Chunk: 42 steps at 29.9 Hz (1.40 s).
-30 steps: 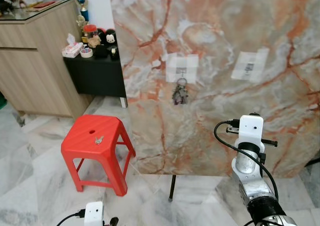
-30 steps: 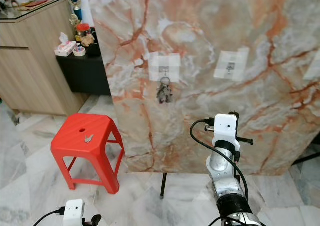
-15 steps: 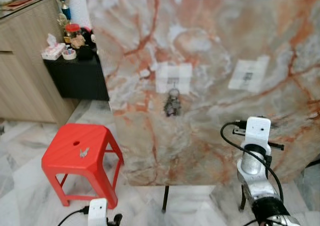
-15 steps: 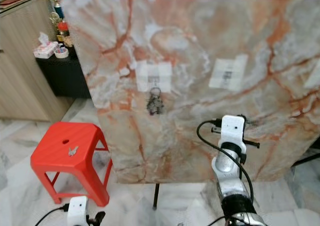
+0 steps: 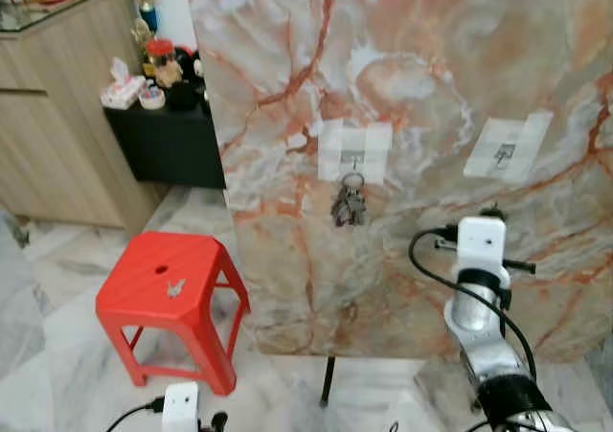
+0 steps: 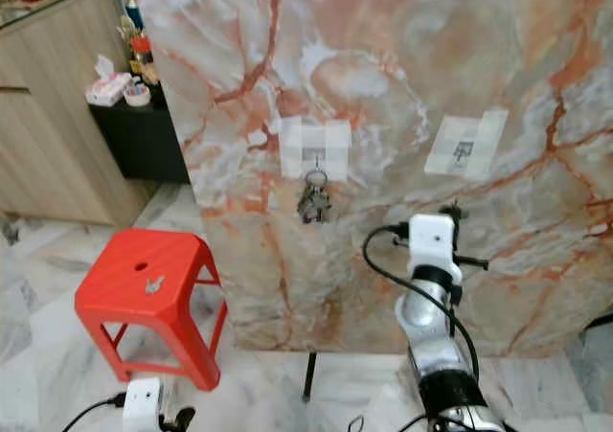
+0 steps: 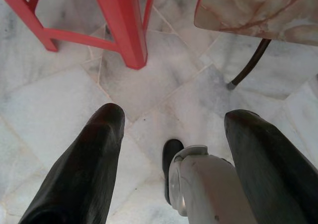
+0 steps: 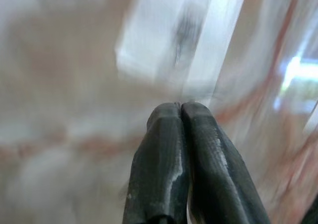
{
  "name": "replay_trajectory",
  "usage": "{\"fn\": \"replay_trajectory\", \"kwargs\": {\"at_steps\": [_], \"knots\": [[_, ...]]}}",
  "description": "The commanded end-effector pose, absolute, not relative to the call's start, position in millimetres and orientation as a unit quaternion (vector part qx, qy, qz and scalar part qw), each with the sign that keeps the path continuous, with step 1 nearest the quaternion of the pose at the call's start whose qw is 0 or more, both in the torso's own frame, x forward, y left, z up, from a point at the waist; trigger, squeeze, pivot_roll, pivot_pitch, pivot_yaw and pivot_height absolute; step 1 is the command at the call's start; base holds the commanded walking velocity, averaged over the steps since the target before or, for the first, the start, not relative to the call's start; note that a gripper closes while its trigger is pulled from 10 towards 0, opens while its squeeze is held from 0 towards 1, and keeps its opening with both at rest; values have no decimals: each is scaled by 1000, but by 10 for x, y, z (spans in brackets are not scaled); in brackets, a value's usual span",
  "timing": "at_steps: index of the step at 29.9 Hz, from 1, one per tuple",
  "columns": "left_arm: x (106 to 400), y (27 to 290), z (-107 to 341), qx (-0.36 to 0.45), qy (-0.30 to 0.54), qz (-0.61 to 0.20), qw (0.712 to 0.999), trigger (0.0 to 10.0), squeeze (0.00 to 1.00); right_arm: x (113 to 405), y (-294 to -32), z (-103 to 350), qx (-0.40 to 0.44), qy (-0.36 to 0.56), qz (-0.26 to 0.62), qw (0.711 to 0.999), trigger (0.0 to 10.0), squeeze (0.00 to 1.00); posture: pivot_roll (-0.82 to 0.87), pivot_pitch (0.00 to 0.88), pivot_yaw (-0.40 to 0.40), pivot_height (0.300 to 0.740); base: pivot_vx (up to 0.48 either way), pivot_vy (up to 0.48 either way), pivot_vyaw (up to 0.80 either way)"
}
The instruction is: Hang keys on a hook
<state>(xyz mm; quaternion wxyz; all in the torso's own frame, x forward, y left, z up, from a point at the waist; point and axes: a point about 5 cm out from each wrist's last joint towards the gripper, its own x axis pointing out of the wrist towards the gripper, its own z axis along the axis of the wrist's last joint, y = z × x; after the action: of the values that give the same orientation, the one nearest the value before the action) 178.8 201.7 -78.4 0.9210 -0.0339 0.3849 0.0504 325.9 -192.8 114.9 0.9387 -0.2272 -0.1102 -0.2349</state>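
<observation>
Marble-patterned board (image 5: 431, 97) stands upright on thin legs, with two taped patches on its face. One bunch of keys (image 5: 348, 202) already dangles from the hook (image 5: 352, 160) in the left patch, just below it; the second hook (image 5: 504, 150) sits bare in the right patch. The right claw (image 8: 180, 115) is raised close to the board, its fingers pressed together with nothing between them, pointing at a blurred patch. The left claw (image 7: 169, 134) hangs low over the marble floor beside the red stool (image 5: 168, 288), fingers spread wide and empty.

Other keys still lie on the stool, not yet hung, and the risk now is undoing the hung bunch. The right arm rises just beside and below the keys; a sideways swing could brush the bunch and lift the ring off its hook. A push on the board could rock it on those legs and shake the keys loose. The cable (image 5: 431, 269) looping off the wrist could also snag.
</observation>
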Motion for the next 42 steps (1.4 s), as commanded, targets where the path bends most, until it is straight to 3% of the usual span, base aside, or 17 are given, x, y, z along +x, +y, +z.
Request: {"fn": "replay_trajectory", "kwargs": {"at_steps": [1, 18, 42], "knots": [[1723, 2025, -818, -35, 397, 52, 916, 10000, 0, 3264, -1930, 1273, -242, -144, -240, 929, 10000, 0, -9, 0, -10, 706, 0, 0, 0], [1724, 2035, -818, -36, 398, 56, 915, 10000, 0, 3384, -2036, 1500, -317, -162, -283, 891, 10000, 0, -9, 0, -5, 706, 0, 0, 0], [1724, 2047, -820, -39, 401, 61, 913, 10000, 0, 3674, -2108, 1550, -378, -96, -261, 883, 10000, 0, 0, 0, -4, 706, 0, 0, 0]]}}
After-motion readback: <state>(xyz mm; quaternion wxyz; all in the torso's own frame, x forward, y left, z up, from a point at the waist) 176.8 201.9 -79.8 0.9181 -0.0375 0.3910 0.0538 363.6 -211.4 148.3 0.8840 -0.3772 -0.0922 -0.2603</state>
